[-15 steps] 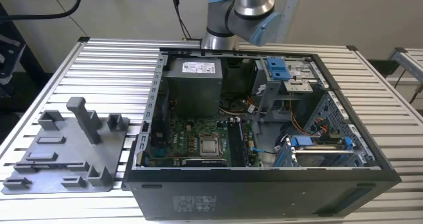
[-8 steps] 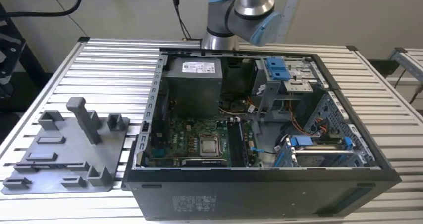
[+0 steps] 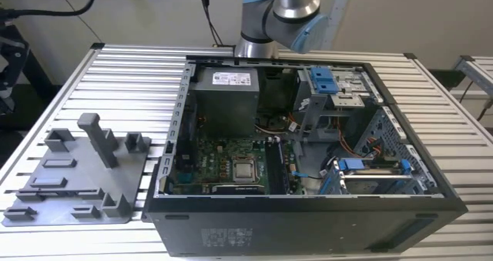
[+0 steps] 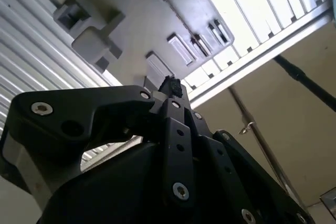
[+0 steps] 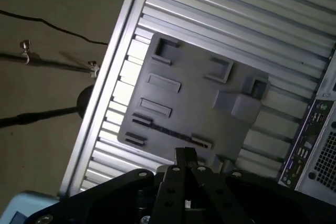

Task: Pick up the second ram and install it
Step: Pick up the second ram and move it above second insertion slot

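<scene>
Gripper (image 5: 186, 156), fingers pressed together with nothing seen between them, hangs above a grey fixture tray (image 5: 199, 103) in both wrist views; a thin dark strip, seemingly the second ram (image 5: 163, 129), stands on edge in that tray's slotted holders near the fingertips; the tray sits at the exterior view's lower left, just beside the open computer case (image 3: 308, 226).

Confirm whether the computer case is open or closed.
Open: the computer case lies uncovered, exposing the motherboard and processor in the exterior view.

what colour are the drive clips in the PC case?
The drive clips are blue, clearest in the exterior view.
</scene>
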Motion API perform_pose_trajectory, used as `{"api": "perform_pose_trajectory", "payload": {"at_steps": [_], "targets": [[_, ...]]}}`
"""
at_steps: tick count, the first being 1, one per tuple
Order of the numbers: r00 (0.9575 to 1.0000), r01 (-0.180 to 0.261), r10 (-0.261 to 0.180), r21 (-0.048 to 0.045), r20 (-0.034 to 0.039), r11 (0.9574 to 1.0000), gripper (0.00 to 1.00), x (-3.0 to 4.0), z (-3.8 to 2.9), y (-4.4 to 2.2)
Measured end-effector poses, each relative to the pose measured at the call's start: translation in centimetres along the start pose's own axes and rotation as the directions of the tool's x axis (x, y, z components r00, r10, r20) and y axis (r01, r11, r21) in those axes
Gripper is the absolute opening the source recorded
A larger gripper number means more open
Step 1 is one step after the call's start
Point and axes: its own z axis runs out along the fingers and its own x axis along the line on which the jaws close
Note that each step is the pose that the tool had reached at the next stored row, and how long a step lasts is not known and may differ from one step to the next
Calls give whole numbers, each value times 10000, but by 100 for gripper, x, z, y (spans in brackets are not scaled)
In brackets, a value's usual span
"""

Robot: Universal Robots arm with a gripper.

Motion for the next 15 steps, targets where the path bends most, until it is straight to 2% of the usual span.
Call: {"api": "perform_pose_trajectory", "payload": {"at_steps": [4, 8, 11, 15], "targets": [[9984, 562, -562, 22, -29, 9984, 11, 0, 0, 0], [9936, 1130, -1130, 39, -58, 9936, 11, 0, 0, 0], [9876, 1569, -1569, 48, -78, 9876, 11, 0, 0, 0], [9769, 2133, -2132, 61, -108, 9770, 11, 0, 0, 0]]}}
